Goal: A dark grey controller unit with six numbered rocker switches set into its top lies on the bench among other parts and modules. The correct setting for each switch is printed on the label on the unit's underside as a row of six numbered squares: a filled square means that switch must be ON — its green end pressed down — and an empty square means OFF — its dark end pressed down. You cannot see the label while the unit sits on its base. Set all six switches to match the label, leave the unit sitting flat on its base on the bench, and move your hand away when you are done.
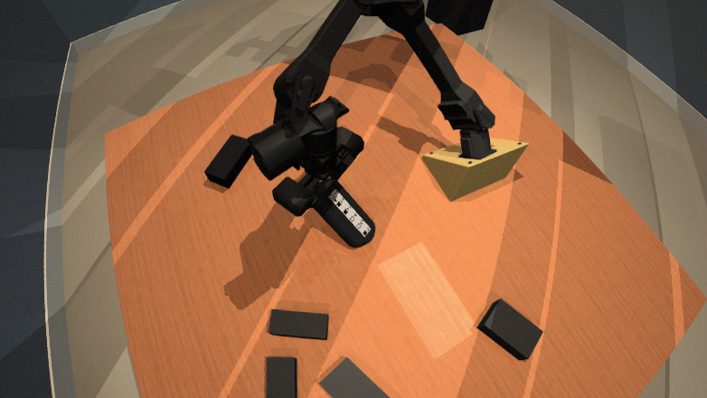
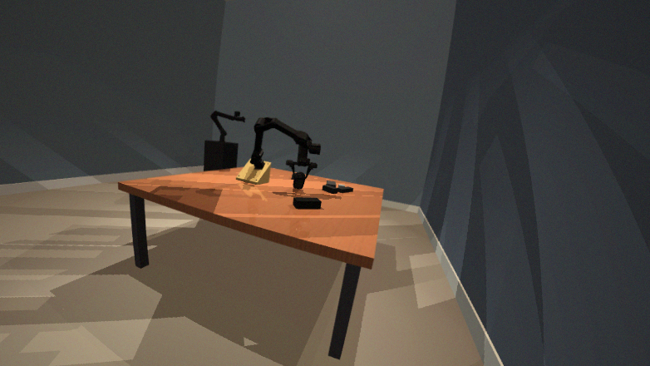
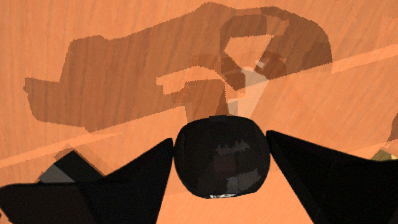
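Observation:
My gripper (image 1: 324,185) (image 2: 300,174) (image 3: 219,139) is shut on the dark controller unit (image 1: 336,223) (image 2: 298,183) (image 3: 221,167), one fingertip on each side near its upper end. The unit is tipped steeply on end, apparently just above the bench (image 1: 197,257) (image 2: 254,205). Its white underside label (image 1: 349,213) faces the top view. From the gripper end, the first square is unclear; then come two that look filled, two that look empty, and a filled one at the far end. The rocker switches are hidden in every view.
One dark block (image 1: 227,160) lies left of the gripper. Another (image 1: 298,324), with two more (image 1: 281,378) (image 1: 353,381), lies toward the bottom of the top view. A dark block (image 1: 511,328) (image 2: 307,203) lies to the right. The arm's yellow wedge base (image 1: 476,175) (image 2: 258,175) stands behind.

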Controlling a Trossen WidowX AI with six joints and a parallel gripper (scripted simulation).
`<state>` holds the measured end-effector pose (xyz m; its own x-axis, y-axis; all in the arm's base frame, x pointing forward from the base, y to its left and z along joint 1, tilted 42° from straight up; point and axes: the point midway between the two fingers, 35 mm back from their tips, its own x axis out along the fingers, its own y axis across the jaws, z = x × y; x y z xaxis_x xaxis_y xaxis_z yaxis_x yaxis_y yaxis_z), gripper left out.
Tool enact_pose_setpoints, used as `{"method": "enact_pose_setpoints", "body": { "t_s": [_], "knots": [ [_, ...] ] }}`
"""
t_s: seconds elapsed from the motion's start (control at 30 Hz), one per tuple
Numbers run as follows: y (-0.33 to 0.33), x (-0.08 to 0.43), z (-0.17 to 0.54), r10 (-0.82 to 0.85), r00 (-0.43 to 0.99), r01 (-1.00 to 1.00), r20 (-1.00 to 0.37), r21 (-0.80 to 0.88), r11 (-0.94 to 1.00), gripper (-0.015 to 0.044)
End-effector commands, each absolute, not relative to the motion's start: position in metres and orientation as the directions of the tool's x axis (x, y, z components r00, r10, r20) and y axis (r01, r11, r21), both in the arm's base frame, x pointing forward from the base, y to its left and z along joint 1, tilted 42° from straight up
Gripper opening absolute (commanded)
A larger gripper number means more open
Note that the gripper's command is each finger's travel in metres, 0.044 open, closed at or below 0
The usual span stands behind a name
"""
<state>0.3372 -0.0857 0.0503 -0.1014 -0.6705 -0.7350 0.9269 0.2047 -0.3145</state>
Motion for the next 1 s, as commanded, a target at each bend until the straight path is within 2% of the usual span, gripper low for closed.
{"method": "enact_pose_setpoints", "body": {
  "t_s": [0.0,0.97],
  "knots": [
    [-0.088,0.336,0.047,-0.663,-0.110,0.923,-0.741,-0.323,0.208,0.0338],
    [-0.110,0.339,0.041,-0.664,-0.109,0.923,-0.740,-0.323,0.208,0.0338]
  ]
}}
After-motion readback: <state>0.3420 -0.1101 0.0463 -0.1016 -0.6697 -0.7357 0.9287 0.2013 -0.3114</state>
